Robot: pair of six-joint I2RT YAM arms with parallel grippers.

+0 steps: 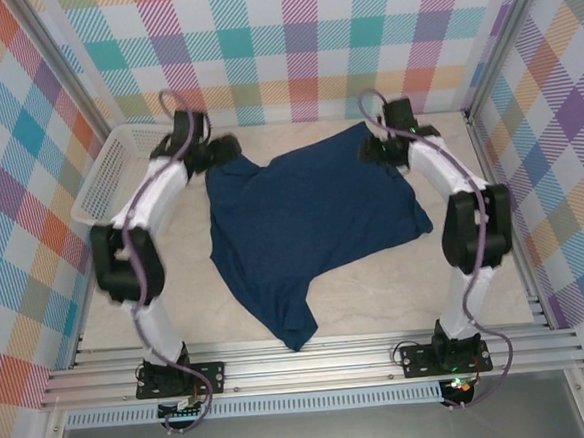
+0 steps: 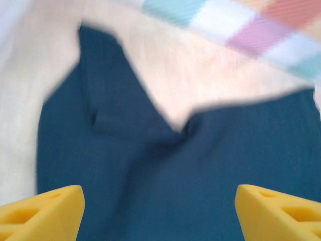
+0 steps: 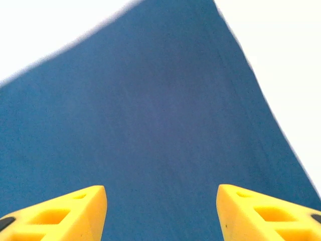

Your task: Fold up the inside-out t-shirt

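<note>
Two far corners of the dark navy blue cotton t-shirt [image 1: 308, 228], spread rumpled on the pale wooden table [image 1: 377, 293], lie beneath your tools: the left gripper [image 1: 219, 152] over the far left, the right gripper [image 1: 379, 149] over the far right, each with yellow fingers [image 2: 45, 211] parted wide, holding nothing. The white plastic mesh basket [image 1: 109, 177] sits at the table's far left, beside the left arm, apart from the shirt. Both arms reach forward, elbows bowed outward, wrists angled down at the cloth.
</note>
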